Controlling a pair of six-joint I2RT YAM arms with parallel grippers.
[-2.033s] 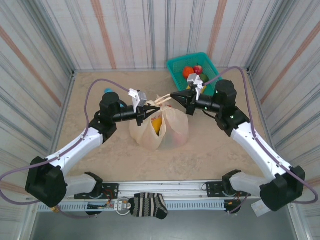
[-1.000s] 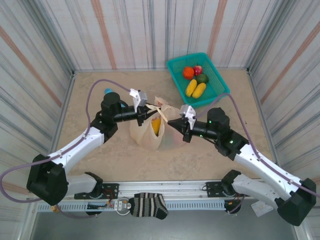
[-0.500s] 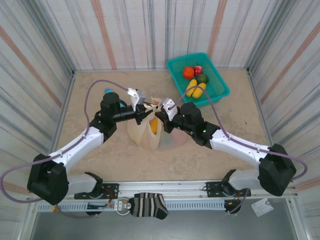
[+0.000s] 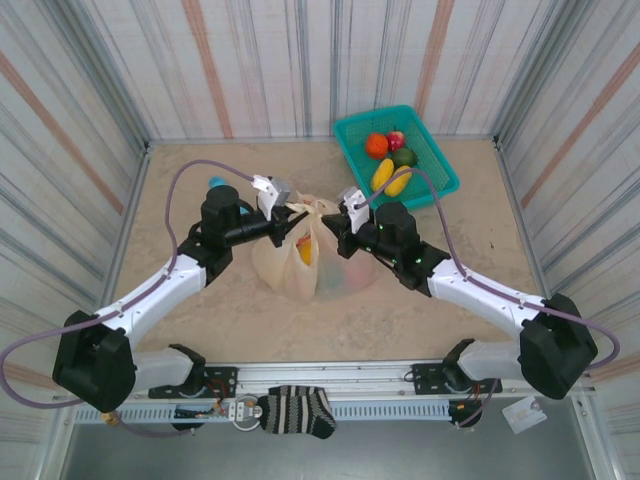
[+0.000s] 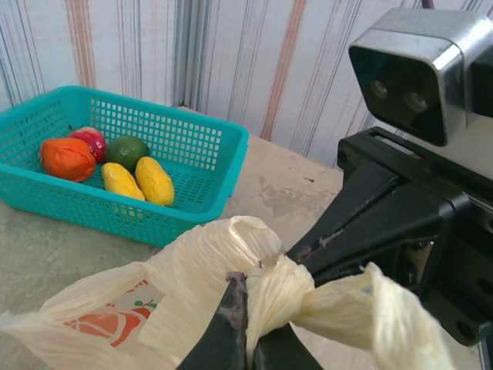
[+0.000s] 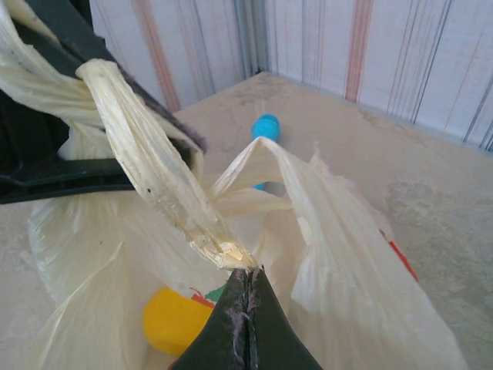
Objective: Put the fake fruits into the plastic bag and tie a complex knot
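Note:
The plastic bag stands mid-table, cream with red-orange prints, a yellow fake fruit showing inside it. My left gripper is shut on a twisted bag handle just above the bag's mouth. Right next to it, my right gripper is shut on the other handle strand, which crosses over the left fingers. The two handles wrap round each other between the tips. More fake fruits lie in the teal basket: orange, red, green, two yellow.
The basket sits at the back right against the striped wall. A small blue object lies behind the left arm, also seen beyond the bag. Striped walls close in three sides. A striped cloth hangs on the front rail.
My right gripper has swung down, slightly left and toward the front across the bag's mouth with its handle, ending close to the left gripper. The left gripper has hardly moved.

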